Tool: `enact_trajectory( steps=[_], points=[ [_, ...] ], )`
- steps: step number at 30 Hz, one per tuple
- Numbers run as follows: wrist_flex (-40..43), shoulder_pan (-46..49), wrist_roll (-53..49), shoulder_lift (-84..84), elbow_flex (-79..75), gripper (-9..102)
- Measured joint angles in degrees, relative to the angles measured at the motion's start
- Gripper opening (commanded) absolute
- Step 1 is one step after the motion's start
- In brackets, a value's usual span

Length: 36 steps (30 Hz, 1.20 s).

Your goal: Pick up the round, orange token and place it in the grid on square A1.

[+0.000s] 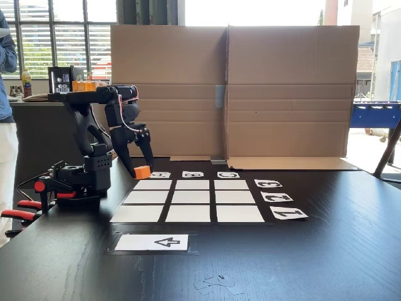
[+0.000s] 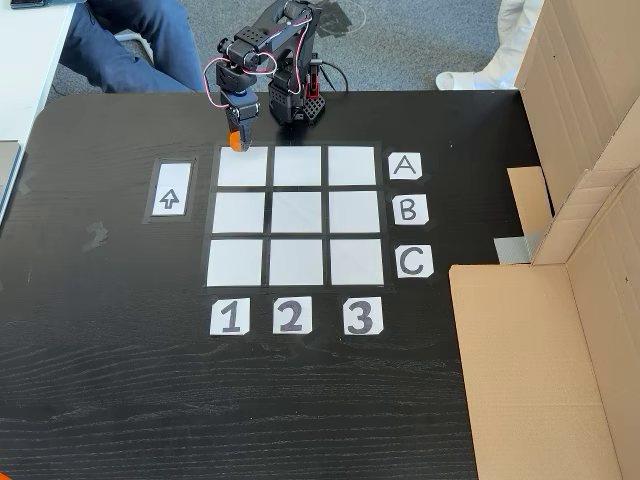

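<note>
In the view from above, my gripper (image 2: 237, 140) is clamped on the round, orange token (image 2: 236, 141) at the top-left edge of the grid (image 2: 296, 214). The pick is done — what's left is lowering onto square A1 (image 2: 243, 168) and letting go. The token looks small, bright and stubby.

Office or lab-like workroom, black wood-grain counter (image 1: 326, 251), cardboard screen (image 1: 250, 88) standing along its far edge, tall windows with blinds (image 1: 56, 37) behind, grey carpet floor (image 2: 400, 40), seated person's leg (image 2: 130, 50) at the counter's corner.
</note>
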Motion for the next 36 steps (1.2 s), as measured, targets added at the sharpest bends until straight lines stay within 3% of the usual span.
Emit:
enact_trajectory(
  steps=[16,36],
  points=[
    [-12.48,-1.85,-0.70,0.97,16.17,14],
    [-21.97,4.31,-2.81,-7.65,17.75,14]
  ],
)
